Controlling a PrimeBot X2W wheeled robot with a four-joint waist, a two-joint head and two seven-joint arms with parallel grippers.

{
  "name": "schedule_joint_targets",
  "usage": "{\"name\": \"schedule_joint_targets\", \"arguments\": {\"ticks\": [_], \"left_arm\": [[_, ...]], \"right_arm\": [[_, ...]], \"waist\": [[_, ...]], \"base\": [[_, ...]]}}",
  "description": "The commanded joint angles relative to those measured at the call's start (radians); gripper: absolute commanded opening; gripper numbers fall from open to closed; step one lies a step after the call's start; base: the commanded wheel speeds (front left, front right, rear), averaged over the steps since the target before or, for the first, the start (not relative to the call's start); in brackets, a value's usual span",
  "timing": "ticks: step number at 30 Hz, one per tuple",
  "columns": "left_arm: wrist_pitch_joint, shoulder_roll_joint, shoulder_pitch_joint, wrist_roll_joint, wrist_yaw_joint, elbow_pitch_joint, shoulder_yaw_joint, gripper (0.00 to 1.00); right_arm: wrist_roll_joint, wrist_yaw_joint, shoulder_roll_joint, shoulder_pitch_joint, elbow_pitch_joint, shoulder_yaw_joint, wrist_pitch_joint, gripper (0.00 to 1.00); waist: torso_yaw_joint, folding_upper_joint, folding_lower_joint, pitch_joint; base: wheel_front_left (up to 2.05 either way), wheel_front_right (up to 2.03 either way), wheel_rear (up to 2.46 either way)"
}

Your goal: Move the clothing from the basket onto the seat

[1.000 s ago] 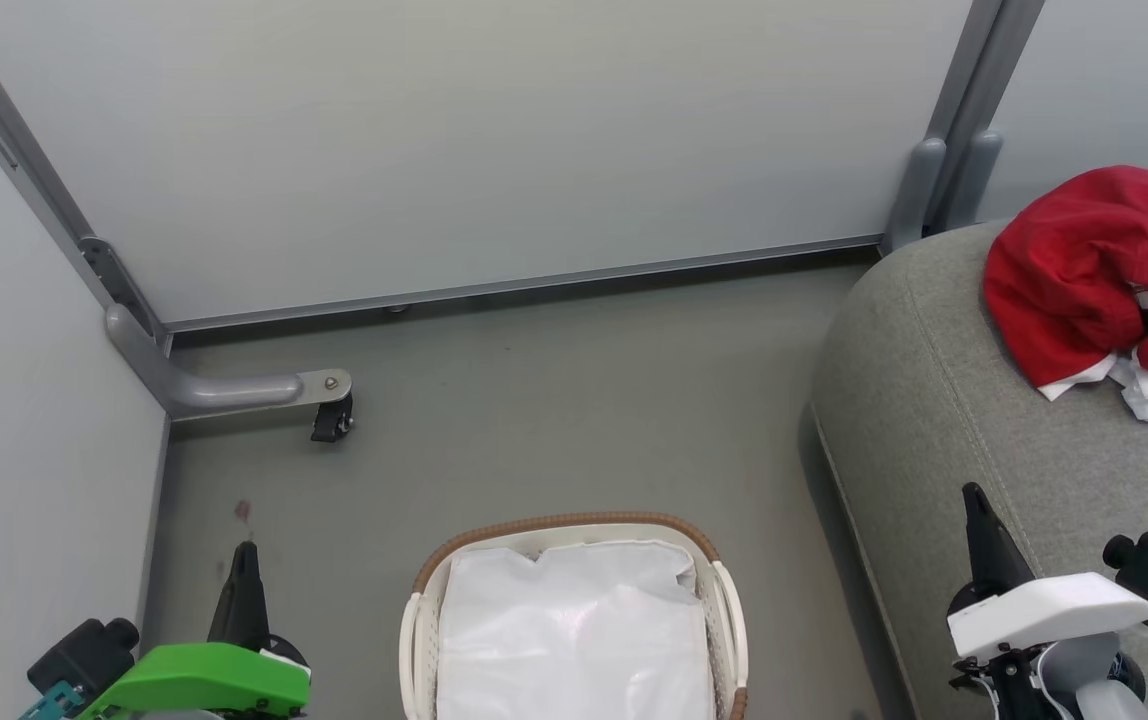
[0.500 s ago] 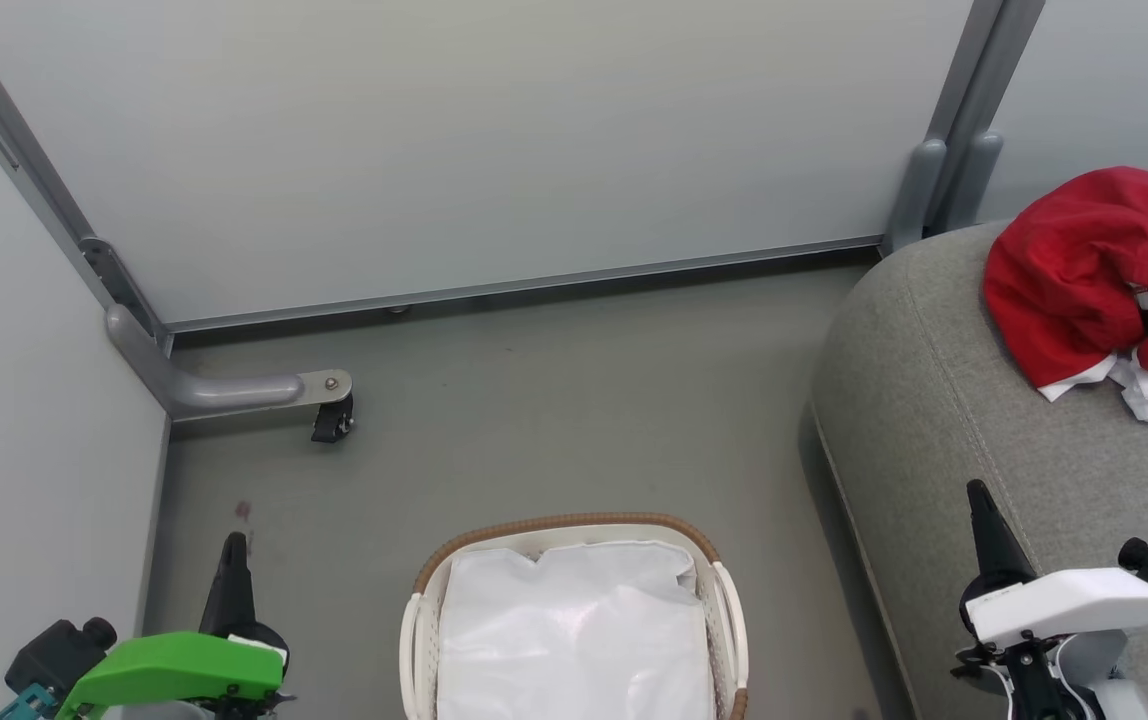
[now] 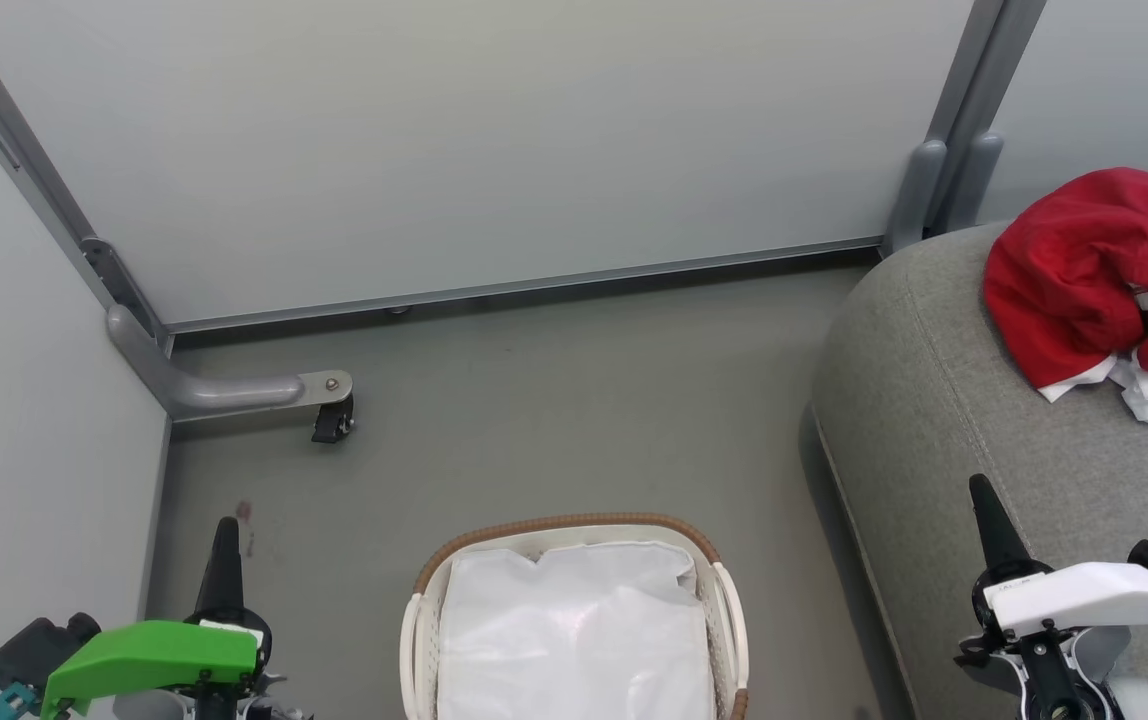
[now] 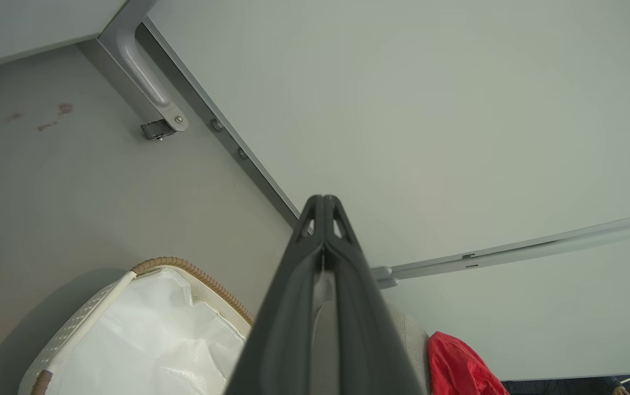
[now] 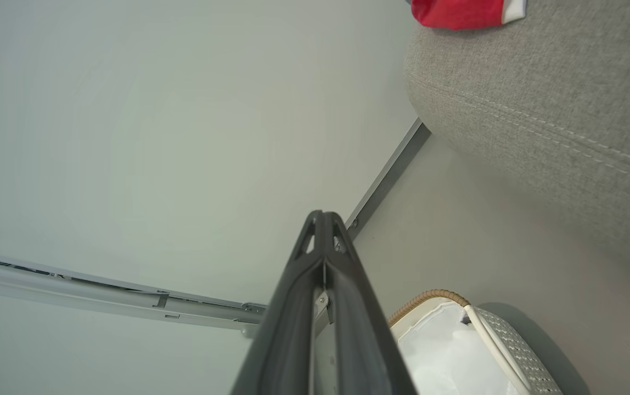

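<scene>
Clothing [image 3: 1084,280] lies heaped on the seat [image 3: 934,420], far right; the basket [image 3: 554,525], near centre, holds just its liner [image 3: 574,630]. Left tool [image 3: 224,540] and right tool [image 3: 979,490] are pressed together, empty. Job looks done: best park both clear of the heap.

One basket [image 3: 554,524], one seat [image 3: 934,420], two hands [image 3: 225,524] [image 3: 979,484], one garment [image 3: 1074,270] — possibly two

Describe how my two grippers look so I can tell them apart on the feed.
The left gripper has a bright green housing; the right gripper has a white housing. Both carry long, dark, tapering fingers with openwork tips, and a black camera module beside the housing.
</scene>
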Motion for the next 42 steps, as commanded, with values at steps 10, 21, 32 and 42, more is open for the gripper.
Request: {"name": "schedule_joint_targets", "arguments": {"ticks": [10, 21, 32, 42], "left_arm": [[0.029, 0.005, -0.033, -0.103, -0.006, -0.021, 0.017, 0.00], [0.055, 0.005, -0.041, -0.193, -0.008, -0.030, 0.031, 0.00], [0.080, 0.005, -0.046, -0.272, -0.009, -0.038, 0.041, 0.00], [0.098, 0.006, -0.050, -0.341, -0.010, -0.046, 0.051, 0.00]], "right_arm": [[0.112, 0.000, -0.008, -0.022, -0.017, -0.010, 0.031, 0.00], [0.209, 0.000, -0.008, -0.024, -0.022, -0.018, 0.057, 0.00], [0.298, 0.000, -0.009, -0.027, -0.027, -0.024, 0.080, 0.00], [0.371, -0.001, -0.010, -0.027, -0.029, -0.028, 0.101, 0.00]], "waist": [[0.000, 0.0000, 0.0000, -0.001], [0.001, 0.0000, 0.0000, -0.002], [0.001, 0.0000, 0.0000, -0.003], [0.002, 0.0000, 0.0000, -0.004]], "base": [[0.00, 0.00, 0.00], [0.00, 0.00, 0.00], [0.00, 0.00, 0.00], [0.00, 0.00, 0.00]]}}
